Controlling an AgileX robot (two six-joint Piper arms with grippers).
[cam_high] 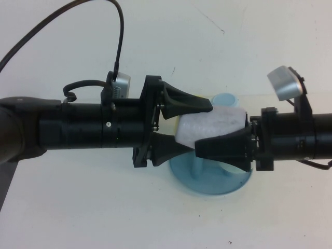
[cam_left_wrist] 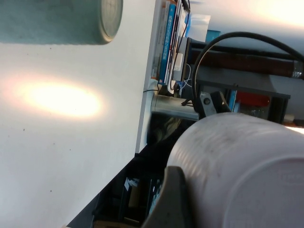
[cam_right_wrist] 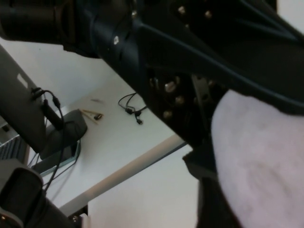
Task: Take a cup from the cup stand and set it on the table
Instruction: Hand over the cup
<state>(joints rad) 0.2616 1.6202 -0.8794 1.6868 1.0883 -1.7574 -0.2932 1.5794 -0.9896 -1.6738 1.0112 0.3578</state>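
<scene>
The pale speckled cup [cam_high: 212, 124] lies on its side in the air, just above the blue cup stand [cam_high: 207, 182]. My left gripper [cam_high: 201, 127] comes in from the left, and its two fingers close on the cup's left end. My right gripper [cam_high: 205, 147] comes in from the right, with one finger over the cup's near side and the other hidden. The left wrist view shows the cup's base [cam_left_wrist: 247, 171] pressed against a dark finger [cam_left_wrist: 171, 204]. The right wrist view shows the cup's wall [cam_right_wrist: 261, 161] against a finger [cam_right_wrist: 209, 204].
The top of the blue cup [cam_high: 224, 98] stand's post is just behind the held cup, and also shows in the left wrist view [cam_left_wrist: 61, 21]. A sliver of yellow cup [cam_high: 179, 122] peeks out between the left fingers. The white table [cam_high: 78, 207] spreads all round the stand.
</scene>
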